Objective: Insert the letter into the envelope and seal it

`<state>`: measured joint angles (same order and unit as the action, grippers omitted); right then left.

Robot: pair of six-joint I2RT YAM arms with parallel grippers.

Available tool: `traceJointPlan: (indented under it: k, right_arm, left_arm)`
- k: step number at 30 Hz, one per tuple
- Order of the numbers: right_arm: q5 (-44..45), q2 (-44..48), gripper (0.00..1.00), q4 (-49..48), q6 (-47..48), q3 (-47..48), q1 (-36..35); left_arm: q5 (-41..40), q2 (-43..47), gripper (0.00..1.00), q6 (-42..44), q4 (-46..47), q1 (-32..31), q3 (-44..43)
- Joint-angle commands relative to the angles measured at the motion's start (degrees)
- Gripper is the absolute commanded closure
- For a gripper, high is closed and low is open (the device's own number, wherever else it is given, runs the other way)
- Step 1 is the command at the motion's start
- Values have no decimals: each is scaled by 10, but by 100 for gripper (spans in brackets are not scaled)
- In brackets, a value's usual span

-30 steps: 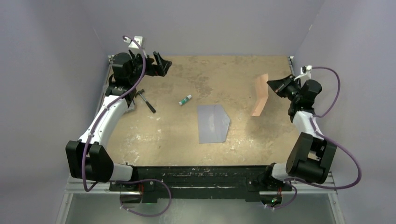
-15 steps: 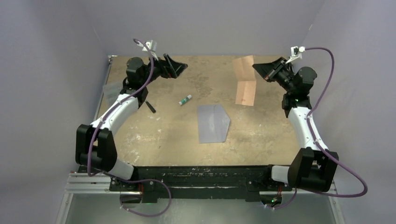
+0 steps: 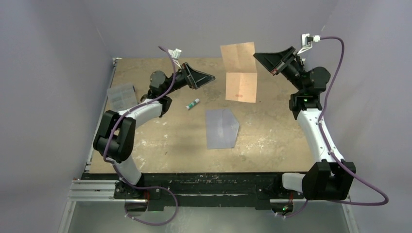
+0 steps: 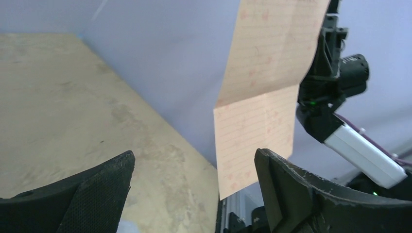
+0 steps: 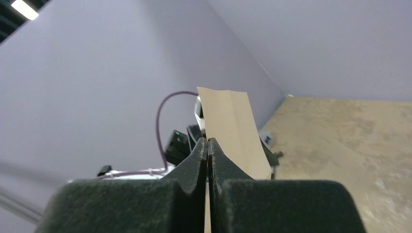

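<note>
Right fingers (image 3: pixel 272 60) pinch the letter (image 3: pixel 240 77), hanging folded at upper centre; left fingers (image 3: pixel 198 76) gape wide beside it; envelope (image 3: pixel 221 128) flat on the table (image 3: pixel 272 131), mid-frame.

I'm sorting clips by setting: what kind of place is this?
Probably a robot lab cell: plain lilac walls box in a scuffed tabletop, two arms are bolted at its near edge, with an envelope and glue stick on it.

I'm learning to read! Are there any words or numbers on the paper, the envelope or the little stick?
Nothing can be read here.
The letter: faint ruled lines and reddish specks, no words.
The envelope: blank on the side showing.
The small white stick: its label is too small to read.
</note>
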<state>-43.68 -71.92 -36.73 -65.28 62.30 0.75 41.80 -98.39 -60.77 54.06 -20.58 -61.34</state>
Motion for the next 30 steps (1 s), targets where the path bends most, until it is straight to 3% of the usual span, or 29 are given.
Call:
traceJointPlan:
  k: [1,10,13,16,21,22,26,30]
  right_arm:
    - [-7,15,100,-87,-84,57,-3]
    - [0,5,100,-147,-193,91,-3]
    - [3,5,100,-165,-211,86,-3]
    - [12,10,100,-154,-201,79,-3]
    - [26,9,100,-144,-182,67,-3]
    - [26,8,100,-137,-174,69,-3]
    - [30,5,99,-25,-82,92,-3]
    - [29,8,43,44,37,89,-3]
  left_arm:
    - [39,-19,8,-95,185,-23,-31]
    - [25,-46,8,-129,233,-80,-99]
    - [32,-67,14,-159,266,-82,-130]
    - [40,-82,33,-198,305,-82,-155]
    - [57,-80,92,-211,321,-82,-147]
    - [60,-78,100,-205,316,-82,-143]
    - [68,-56,100,-163,262,-82,-132]
    - [63,-38,100,-136,194,-80,-132]
